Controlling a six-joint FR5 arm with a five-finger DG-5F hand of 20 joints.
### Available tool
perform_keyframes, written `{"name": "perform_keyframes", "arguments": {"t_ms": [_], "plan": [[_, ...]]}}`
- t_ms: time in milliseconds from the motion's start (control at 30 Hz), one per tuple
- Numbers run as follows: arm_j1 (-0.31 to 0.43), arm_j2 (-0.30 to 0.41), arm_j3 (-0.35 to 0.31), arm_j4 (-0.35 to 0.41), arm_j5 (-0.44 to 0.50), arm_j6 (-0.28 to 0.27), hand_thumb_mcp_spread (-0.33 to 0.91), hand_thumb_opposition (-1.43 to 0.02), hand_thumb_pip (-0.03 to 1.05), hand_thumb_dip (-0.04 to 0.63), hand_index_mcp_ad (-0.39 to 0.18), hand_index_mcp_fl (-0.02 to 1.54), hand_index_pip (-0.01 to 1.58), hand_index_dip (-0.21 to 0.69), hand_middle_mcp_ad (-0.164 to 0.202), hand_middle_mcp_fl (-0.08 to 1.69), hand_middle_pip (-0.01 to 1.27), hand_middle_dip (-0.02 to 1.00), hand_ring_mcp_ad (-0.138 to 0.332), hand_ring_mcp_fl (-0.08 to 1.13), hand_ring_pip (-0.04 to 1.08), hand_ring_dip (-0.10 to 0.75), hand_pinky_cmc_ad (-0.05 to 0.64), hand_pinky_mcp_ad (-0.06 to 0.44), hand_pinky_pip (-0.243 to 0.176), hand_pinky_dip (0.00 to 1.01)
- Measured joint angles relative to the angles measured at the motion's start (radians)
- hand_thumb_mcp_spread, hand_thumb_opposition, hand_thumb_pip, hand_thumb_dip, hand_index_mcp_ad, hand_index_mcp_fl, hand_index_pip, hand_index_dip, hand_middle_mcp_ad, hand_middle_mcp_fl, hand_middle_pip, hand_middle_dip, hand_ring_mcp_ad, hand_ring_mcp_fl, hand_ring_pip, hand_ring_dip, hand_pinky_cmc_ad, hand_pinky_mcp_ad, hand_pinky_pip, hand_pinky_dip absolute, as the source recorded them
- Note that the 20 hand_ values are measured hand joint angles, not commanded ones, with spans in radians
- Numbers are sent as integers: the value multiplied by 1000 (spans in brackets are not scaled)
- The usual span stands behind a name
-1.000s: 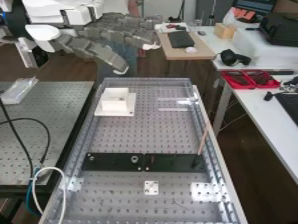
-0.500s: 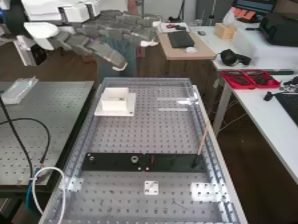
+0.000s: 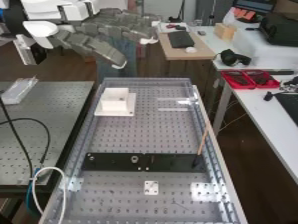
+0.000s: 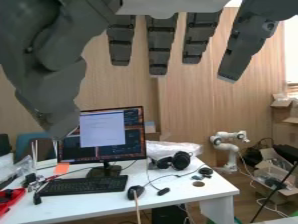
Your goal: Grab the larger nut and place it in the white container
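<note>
A grey hand (image 3: 118,26) has its fingers straight and apart, a white box (image 3: 115,104) below them; I cannot tell where the larger nut is, perhaps on the black plate; likely hard, slippery, best pinched across opposite flats

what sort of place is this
Probably a robotics lab or workshop: a robot arm with a robot hand is at a metal bench full of holes, and a desk holds a monitor and a keyboard.
</note>
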Motion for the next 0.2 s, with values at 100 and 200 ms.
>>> {"name": "perform_keyframes", "arguments": {"t_ms": [100, 200], "plan": [[0, 1, 0, 0, 0, 1, 148, -791, 747, 176, -159, 58, 293, -171, 40, 120, 119, 246, 124, 0, 98, 126, 358, 293, -89, 468], [1, 2, -2, 0, 3, -2, 148, -791, 747, 176, -159, 58, 293, -171, 40, 124, 120, 246, 124, 0, 98, 126, 358, 293, -89, 468]]}}
